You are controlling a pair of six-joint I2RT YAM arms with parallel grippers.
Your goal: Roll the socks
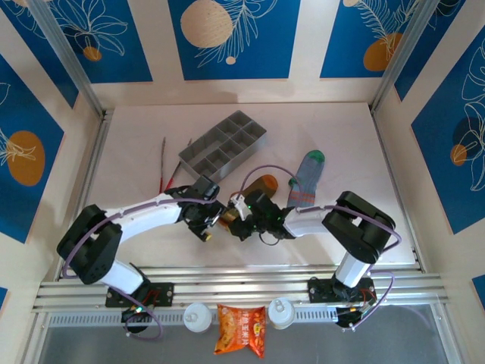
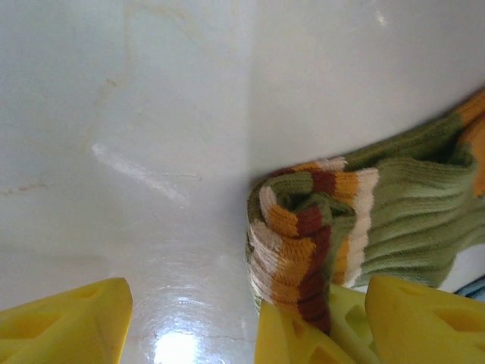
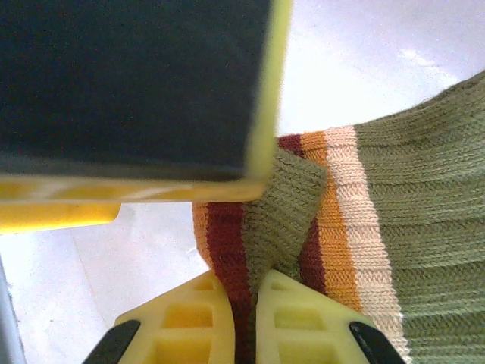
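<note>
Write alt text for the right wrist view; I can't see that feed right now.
The right gripper is shut on the striped cuff of the olive-brown sock, which lies on the white table. A dark-padded yellow finger of the other arm hangs at upper left.

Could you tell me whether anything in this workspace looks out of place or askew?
An orange snack bag lies at the very near edge, outside the work surface, and looks like a stray item. The grey tray sits skewed, diagonal to the walls. Nothing else stands out.

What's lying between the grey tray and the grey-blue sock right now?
The olive-brown sock: the top view shows it between the tray and the grey-blue sock.
</note>
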